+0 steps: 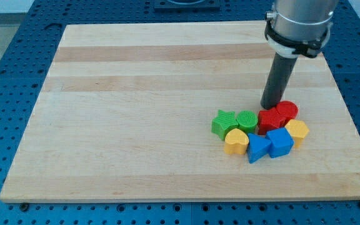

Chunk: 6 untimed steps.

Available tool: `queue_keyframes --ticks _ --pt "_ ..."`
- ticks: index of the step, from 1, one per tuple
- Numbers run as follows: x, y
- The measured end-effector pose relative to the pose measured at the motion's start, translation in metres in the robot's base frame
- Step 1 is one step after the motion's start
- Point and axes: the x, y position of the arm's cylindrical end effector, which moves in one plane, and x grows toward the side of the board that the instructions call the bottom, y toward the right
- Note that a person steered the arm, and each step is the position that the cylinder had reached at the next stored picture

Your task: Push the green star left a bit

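Observation:
The green star [223, 123] lies on the wooden board [136, 94] at the left end of a tight cluster of blocks in the view's lower right. A green round block [247, 120] touches its right side and a yellow heart [235, 141] sits just below it. My tip [270, 106] stands on the board just above the red blocks [279, 116], to the right of and slightly above the green star, with the green round block between them.
The cluster also holds a blue triangular block [257, 149], a blue cube [280, 142] and a yellow block [297, 131] at its right end. The board's right edge [349, 112] runs close by. Blue perforated table [5, 62] surrounds the board.

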Motion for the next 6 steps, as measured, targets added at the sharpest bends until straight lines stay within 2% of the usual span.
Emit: queue_keyframes --ticks 2,3,4,5,6 --pt "0.000 0.000" --pt "-0.016 -0.011" --pt "-0.018 -0.050" --pt "0.015 -0.108" --pt "0.030 -0.140"
